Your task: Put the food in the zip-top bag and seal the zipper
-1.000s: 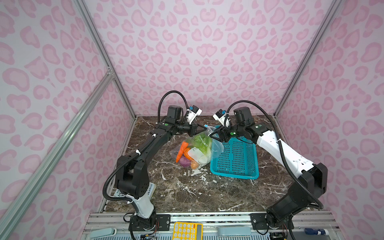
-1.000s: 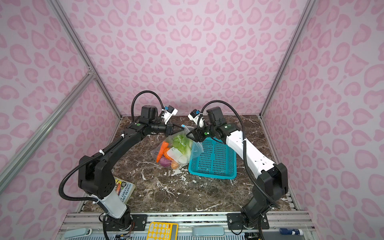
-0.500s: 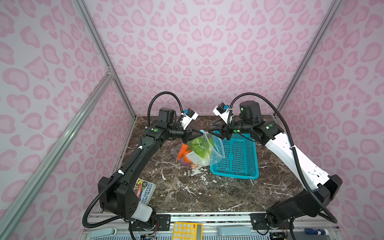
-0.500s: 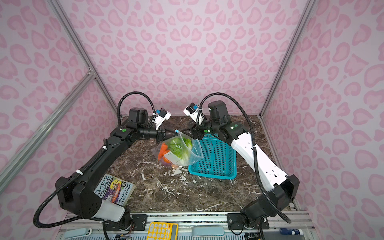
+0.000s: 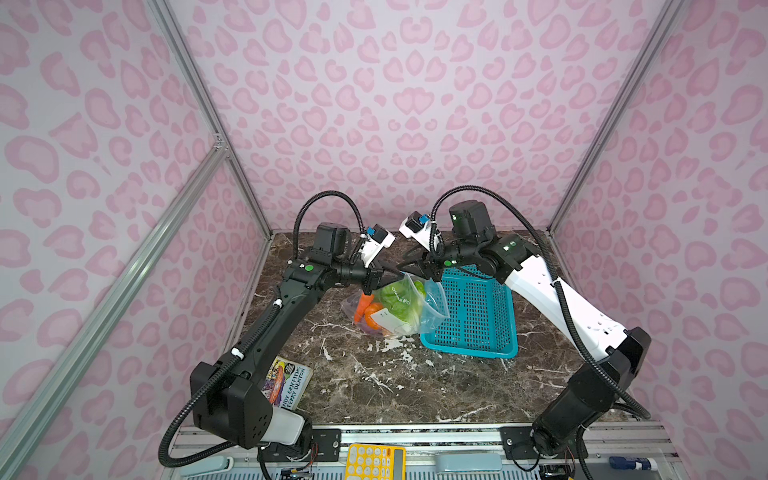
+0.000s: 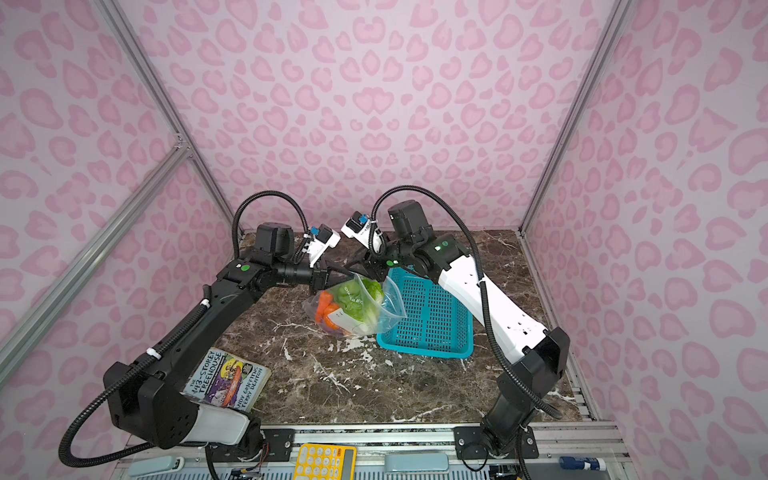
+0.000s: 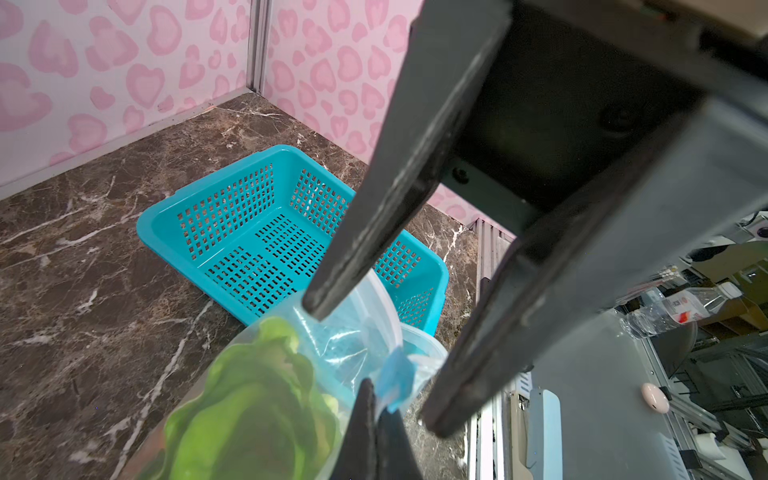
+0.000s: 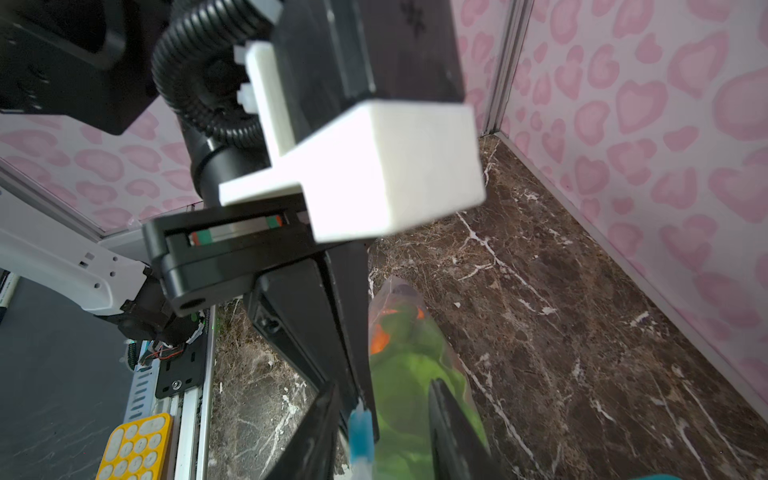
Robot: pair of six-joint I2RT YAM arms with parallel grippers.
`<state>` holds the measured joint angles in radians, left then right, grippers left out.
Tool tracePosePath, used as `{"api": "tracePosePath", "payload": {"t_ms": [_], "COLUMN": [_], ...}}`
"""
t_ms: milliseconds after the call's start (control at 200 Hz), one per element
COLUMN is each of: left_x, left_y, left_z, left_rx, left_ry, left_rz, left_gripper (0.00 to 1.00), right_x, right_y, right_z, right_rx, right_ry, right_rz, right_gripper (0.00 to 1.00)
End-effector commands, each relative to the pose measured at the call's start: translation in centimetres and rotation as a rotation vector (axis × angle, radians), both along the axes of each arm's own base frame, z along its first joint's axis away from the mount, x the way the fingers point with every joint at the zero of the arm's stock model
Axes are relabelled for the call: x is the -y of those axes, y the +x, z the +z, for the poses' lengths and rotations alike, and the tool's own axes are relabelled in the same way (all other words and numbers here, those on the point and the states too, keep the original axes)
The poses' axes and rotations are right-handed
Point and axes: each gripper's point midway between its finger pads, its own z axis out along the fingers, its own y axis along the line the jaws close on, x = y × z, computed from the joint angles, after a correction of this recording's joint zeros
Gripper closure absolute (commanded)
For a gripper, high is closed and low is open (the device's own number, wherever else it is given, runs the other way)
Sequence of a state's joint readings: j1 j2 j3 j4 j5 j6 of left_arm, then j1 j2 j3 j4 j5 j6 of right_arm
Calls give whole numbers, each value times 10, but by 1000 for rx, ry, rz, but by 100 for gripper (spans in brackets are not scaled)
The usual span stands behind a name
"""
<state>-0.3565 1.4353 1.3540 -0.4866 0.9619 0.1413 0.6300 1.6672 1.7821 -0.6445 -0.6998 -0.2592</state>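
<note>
The clear zip-top bag (image 5: 432, 309) rests on the marble table, its top edge held up. Inside it lies the food: a green cabbage (image 5: 397, 297), an orange carrot (image 5: 365, 303) and small pieces. My left gripper (image 5: 395, 274) (image 7: 376, 399) is shut on the bag's top edge right beside the zipper's blue slider tab (image 7: 395, 380). My right gripper (image 5: 410, 268) (image 8: 383, 384) faces it, open, with the slider tab (image 8: 360, 432) between its fingers (image 7: 365, 216). In both top views the two grippers meet tip to tip over the bag (image 6: 390, 307).
A teal perforated basket (image 5: 473, 316) (image 6: 432, 320) stands on the table just right of the bag. A picture book (image 6: 226, 380) lies at the front left under my left arm. A yellow calculator (image 5: 374, 461) sits on the front rail.
Both arms have risen a little, while the bag's filled bottom has stayed on the table. My right gripper's jaws have narrowed around the slider tab. The left grip has held.
</note>
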Motion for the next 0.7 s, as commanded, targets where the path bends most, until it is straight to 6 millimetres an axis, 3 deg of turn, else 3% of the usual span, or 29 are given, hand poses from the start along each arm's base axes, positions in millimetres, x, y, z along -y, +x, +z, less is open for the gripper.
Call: {"api": "tracePosePath", "payload": {"t_ms": [0,285,695], "left_x": [0,-1,-3], "left_y": [-3,1,6], "left_z": [9,7,4], "left_rx": [45,41,29], "left_ry": [-17,-11,-2], "left_rz": [-15,-4,19], "left_gripper": [96,96,96], "right_x": [0,0,0], "right_y": [0,0,1], "right_z": [-8,-16,-22], "right_rx": [-4,-15,-21], "right_ry": [-25,-32,-41], "right_rz": [9,12,8], "right_gripper": [66,78,80]}}
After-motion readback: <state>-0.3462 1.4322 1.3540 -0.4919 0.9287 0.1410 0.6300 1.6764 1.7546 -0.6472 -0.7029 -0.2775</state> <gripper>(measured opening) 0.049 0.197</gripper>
